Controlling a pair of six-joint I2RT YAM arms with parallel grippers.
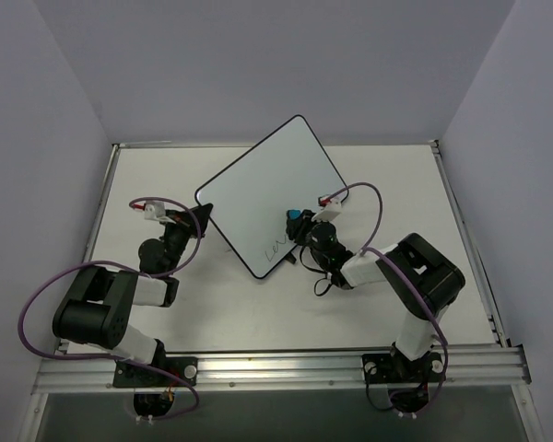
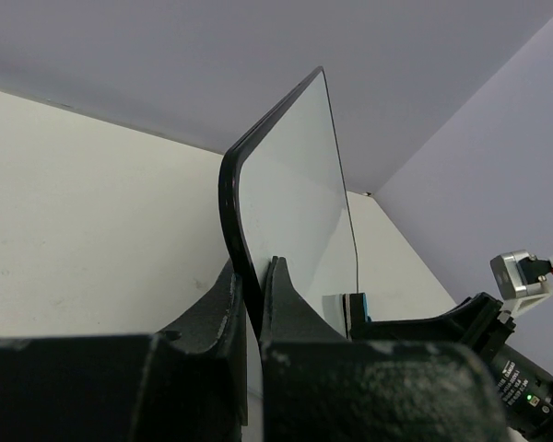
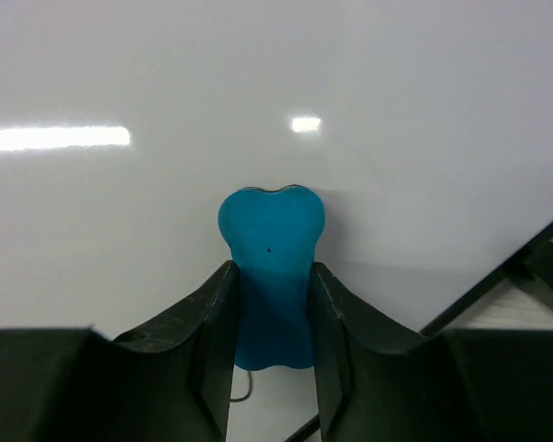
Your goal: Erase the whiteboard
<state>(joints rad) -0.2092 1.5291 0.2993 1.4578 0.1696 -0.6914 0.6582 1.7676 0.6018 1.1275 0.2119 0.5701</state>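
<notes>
Two grips on: left gripper is pinched onto the thin black frame at the whiteboard's left corner, and right gripper clamps the blue eraser against the glossy face. Board sits mid-table, turned diamond-wise. I judge it light, stiff, thin & slick, so the frame edge is the only hold. Eraser looks soft w/ rounded lobes. Marker scrawl is at the near corner.

The middle is blocked by the board, hemmed by the left gripper and right gripper, while bare table is left to its right and front
</notes>
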